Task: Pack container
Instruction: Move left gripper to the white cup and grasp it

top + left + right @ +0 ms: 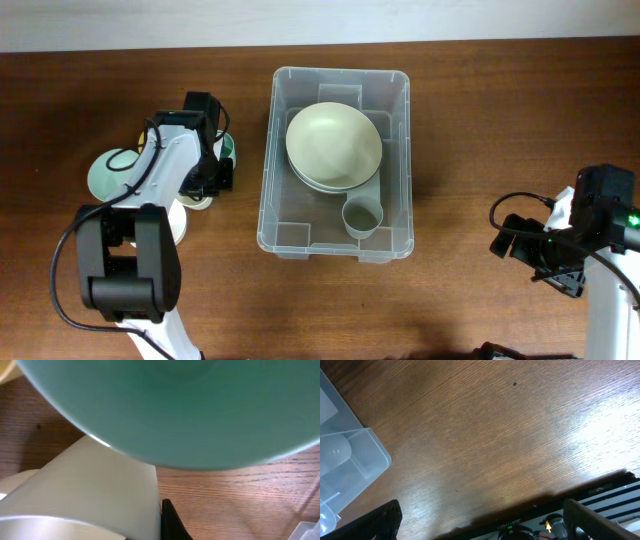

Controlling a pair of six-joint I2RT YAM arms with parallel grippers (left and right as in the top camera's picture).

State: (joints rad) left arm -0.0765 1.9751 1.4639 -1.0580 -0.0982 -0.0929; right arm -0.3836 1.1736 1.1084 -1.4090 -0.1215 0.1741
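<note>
Probably risky: w/ L gripper (218, 170) pinched shut at cream cup (175, 410) rim (hold unclear), R gripper (487, 522) wide open, container (266, 190) just right of cup, could slip on lift from thin edge grip or clip container wall.

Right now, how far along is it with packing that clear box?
Done: stacked cream bowls and a small cup already sit in the container. In hand: the left pincer is shut, apparently on a cream cup beside the container. Left: that cup and the pale dishes near it are not yet inside. The right pincer is open, holding nothing.
</note>
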